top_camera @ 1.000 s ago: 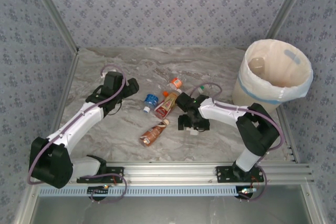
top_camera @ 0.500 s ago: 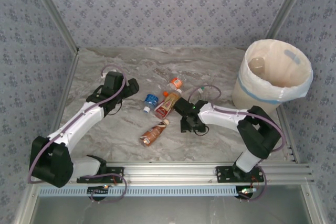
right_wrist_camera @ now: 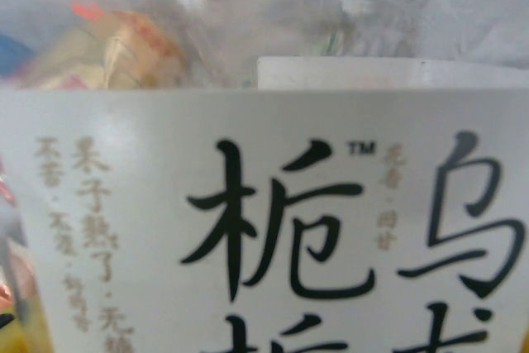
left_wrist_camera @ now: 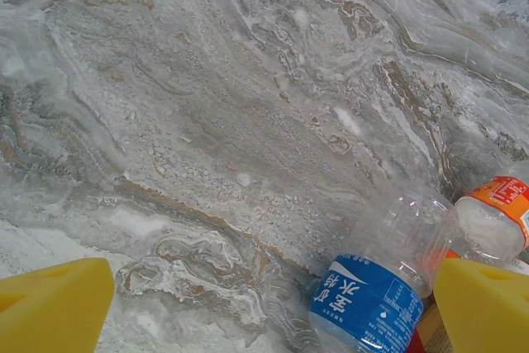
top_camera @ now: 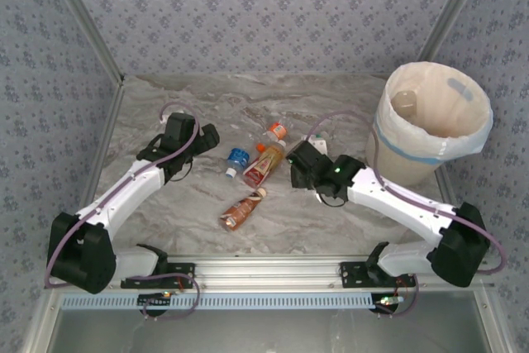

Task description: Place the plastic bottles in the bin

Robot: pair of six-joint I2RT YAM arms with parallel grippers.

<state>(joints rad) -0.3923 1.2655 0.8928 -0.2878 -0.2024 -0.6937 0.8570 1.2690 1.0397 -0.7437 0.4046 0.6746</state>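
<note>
Right tool (top_camera: 306, 163) has shifted, gripping a white-labelled bottle (right_wrist_camera: 273, 204) (wrist view shows print); left tool (left_wrist_camera: 266, 310) gapes.

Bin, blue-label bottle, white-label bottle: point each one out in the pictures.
bin (top_camera: 405, 151), top external view, on the light blue band of its wall.
blue-label bottle (left_wrist_camera: 368, 303), left wrist view, on the blue label.
white-label bottle (right_wrist_camera: 264, 221), right wrist view, on the white printed label.

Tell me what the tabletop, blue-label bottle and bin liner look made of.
Tabletop: grey veined marble look, matte; possibly printed laminate. Blue-label bottle: thin clear plastic, see-through and dented, glossy label. Bin liner: cream plastic film, wrinkled, folded over the rim.
</note>
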